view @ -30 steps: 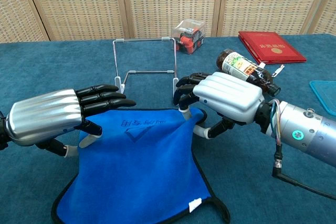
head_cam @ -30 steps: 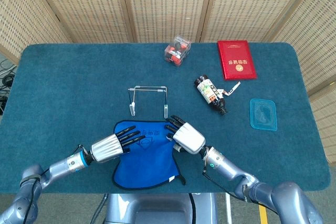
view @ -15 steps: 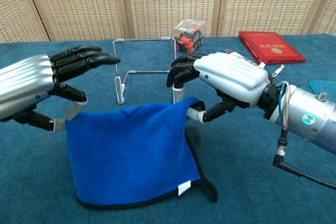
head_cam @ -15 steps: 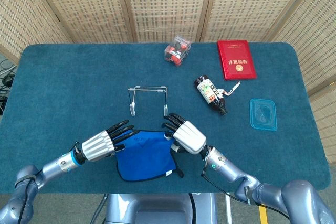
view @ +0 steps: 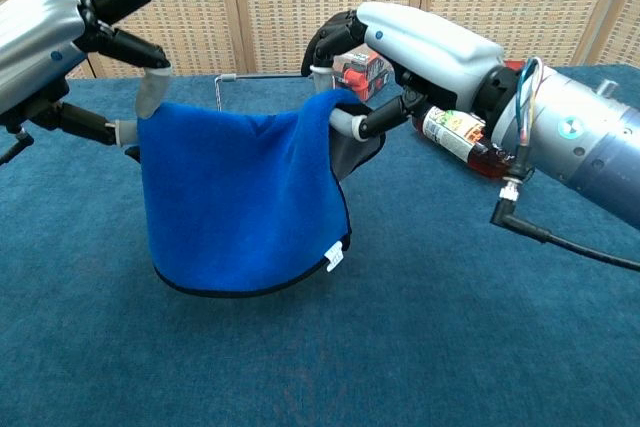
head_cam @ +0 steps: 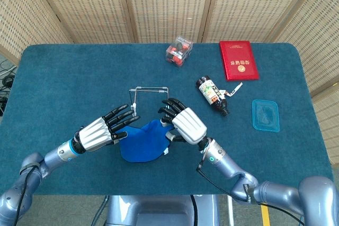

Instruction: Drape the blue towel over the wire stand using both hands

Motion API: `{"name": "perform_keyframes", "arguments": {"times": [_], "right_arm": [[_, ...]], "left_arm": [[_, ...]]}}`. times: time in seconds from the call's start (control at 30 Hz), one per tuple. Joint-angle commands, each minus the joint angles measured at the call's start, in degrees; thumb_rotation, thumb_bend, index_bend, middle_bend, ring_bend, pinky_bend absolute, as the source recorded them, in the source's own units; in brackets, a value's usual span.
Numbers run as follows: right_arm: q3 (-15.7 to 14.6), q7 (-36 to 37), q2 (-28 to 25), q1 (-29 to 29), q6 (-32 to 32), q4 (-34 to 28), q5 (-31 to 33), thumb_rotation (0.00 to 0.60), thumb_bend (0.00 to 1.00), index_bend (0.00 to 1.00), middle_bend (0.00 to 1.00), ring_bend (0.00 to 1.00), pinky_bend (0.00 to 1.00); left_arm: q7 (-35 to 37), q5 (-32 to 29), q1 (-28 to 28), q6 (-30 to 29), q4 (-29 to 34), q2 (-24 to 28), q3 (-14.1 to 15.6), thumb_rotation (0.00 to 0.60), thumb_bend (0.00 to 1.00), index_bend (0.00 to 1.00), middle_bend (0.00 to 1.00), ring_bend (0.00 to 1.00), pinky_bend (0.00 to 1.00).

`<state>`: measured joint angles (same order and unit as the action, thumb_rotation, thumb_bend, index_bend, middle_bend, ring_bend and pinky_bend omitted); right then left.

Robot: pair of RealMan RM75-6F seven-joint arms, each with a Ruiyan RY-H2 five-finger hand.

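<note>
The blue towel (head_cam: 143, 141) (view: 240, 197) hangs in the air between my two hands, its lower edge clear of the table. My left hand (head_cam: 103, 129) (view: 75, 17) pinches its left top corner; my right hand (head_cam: 185, 124) (view: 420, 42) pinches its right top corner. The wire stand (head_cam: 150, 90) (view: 228, 77) stands upright just behind the towel, mostly hidden by it in the chest view. The towel's top edge is about level with the stand's top bar and close in front of it.
A dark bottle (head_cam: 213, 95) (view: 465, 137) lies right of the stand, close under my right forearm. A clear box with red contents (head_cam: 178, 50) (view: 362, 65), a red booklet (head_cam: 238, 60) and a blue tray (head_cam: 265, 115) lie further back and right on the blue table (head_cam: 63, 78).
Both hands have risen and moved forward towards the stand, lifting the towel fully off the table. It now hangs spread open between them.
</note>
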<state>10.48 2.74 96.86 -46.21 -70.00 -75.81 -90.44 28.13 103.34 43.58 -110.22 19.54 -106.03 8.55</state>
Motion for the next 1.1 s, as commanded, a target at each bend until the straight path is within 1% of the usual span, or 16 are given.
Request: {"name": "perform_keyframes", "arguments": {"times": [0.03,0.33,0.57,0.93,1.0,1.1], "right_arm": [[2.1,-1.5,-0.7,-0.8,1.5,-1.3,2.2,0.6,0.49,0.6,0.32,0.16,0.14],[7.2,-2.2,-1.3,-2.5,3.2,-2.3,7.1,0.6,0.49,0.6,0.32,0.16,0.14],[7.8,-2.0,-2.2,-2.7,3.5,-2.2,8.2,0.6,0.49,0.6,0.32,0.16,0.14],[11.3,-2.9,-2.4,-4.4,4.4,-2.6,12.0,0.6,0.49,0.6,0.32,0.16,0.14],[12.0,-2.8,-2.1,-4.6,4.7,-1.9,13.3,0.6,0.49,0.6,0.32,0.16,0.14],[12.2,-2.5,-2.0,-4.8,4.9,-0.8,14.1,0.6,0.49,0.6,0.32,0.16,0.14]], "left_arm": [[-1.4,-0.2,2.0,0.3,2.7,1.8,-1.2,0.6,0.37,0.73,0.0,0.0,0.0],[-4.0,-0.8,5.2,2.7,9.6,5.0,-3.7,0.6,0.37,0.73,0.0,0.0,0.0],[-4.5,-1.1,5.2,4.0,11.0,5.5,-4.8,0.6,0.38,0.73,0.0,0.0,0.0],[-4.6,-2.1,7.1,5.9,13.5,7.4,-7.7,0.6,0.39,0.74,0.0,0.0,0.0],[-4.2,-2.7,7.0,6.4,14.0,7.5,-8.3,0.6,0.39,0.74,0.0,0.0,0.0],[-3.7,-3.2,6.9,7.1,13.7,7.4,-8.7,0.6,0.4,0.74,0.0,0.0,0.0]]}}
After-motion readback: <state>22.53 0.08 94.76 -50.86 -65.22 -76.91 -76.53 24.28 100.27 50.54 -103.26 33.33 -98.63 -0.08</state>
